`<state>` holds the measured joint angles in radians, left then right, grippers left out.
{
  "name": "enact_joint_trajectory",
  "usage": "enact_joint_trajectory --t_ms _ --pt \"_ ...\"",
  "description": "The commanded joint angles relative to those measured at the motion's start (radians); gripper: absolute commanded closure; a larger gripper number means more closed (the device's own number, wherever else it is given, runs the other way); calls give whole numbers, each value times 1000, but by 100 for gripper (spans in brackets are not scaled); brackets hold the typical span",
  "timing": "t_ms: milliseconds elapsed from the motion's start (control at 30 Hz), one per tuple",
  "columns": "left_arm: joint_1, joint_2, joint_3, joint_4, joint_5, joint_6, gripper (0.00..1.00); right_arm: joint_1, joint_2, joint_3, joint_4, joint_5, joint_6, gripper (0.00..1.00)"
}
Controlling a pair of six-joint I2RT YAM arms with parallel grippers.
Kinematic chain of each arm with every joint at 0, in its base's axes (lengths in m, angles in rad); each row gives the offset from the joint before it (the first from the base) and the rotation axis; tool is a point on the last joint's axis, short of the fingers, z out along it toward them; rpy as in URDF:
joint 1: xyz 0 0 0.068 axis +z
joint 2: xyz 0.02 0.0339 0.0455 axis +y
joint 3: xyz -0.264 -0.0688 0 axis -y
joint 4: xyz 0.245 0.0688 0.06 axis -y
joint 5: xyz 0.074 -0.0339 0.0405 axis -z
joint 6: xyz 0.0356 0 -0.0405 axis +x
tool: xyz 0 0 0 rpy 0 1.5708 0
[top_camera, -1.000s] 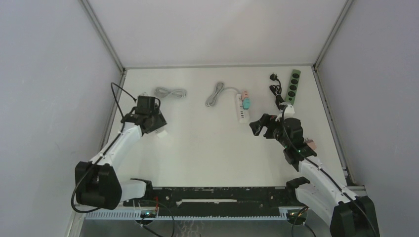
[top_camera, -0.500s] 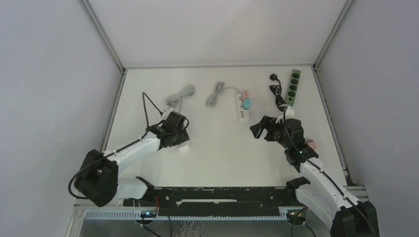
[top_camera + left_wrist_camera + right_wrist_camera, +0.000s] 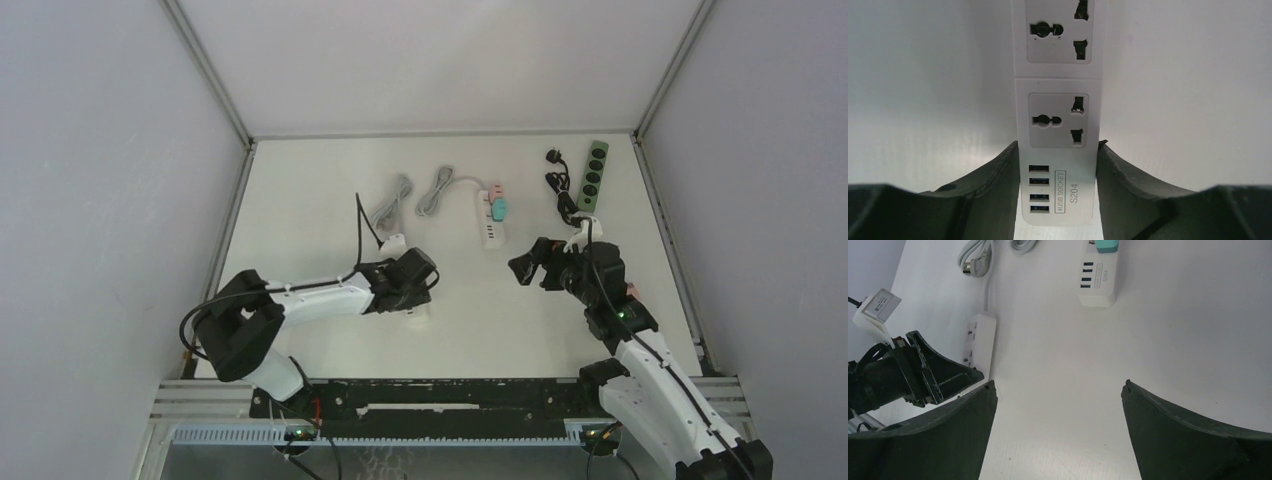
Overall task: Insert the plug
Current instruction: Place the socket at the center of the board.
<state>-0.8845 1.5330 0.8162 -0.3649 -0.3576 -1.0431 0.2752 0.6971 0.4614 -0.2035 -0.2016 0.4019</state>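
A white power strip [image 3: 1058,107] with universal sockets and a row of USB ports is clamped at its USB end between my left gripper's [image 3: 1059,144] fingers [image 3: 998,180]. In the right wrist view the same strip [image 3: 980,340] lies on the table, running away from the left gripper [image 3: 955,377]. Its grey cable leads up to a grey plug [image 3: 970,269] lying loose. From above, the left gripper [image 3: 408,285] is at mid-table. My right gripper [image 3: 525,262] hovers to its right. Its jaws [image 3: 1058,384] are wide open, with only bare table between them.
A second white strip [image 3: 491,228] with a teal and a pink plug in it lies at the back middle, its grey cable [image 3: 434,192] coiled to the left. A green strip [image 3: 594,173] with black cable and plug [image 3: 553,156] sits far right. Grey walls surround the table.
The left arm has swept from the far left to mid-table, dragging the white strip along; its grey cable has come along, still coiled. The right arm has barely moved.
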Motion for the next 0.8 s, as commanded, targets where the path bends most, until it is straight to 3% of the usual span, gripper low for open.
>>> enact_joint_trajectory --t_ms 0,400,533,767 --pt "-75 32 65 -21 6 -94 72 -5 -16 47 -46 0 -20 0" --pt "-196 51 119 -25 14 -151 49 -5 -55 76 -134 37 -38 0" --pt "-225 73 150 -18 16 -147 36 -6 -55 98 -178 69 -39 0" --pt "-235 3 160 0 8 -105 21 -7 -27 135 -247 102 -20 0"
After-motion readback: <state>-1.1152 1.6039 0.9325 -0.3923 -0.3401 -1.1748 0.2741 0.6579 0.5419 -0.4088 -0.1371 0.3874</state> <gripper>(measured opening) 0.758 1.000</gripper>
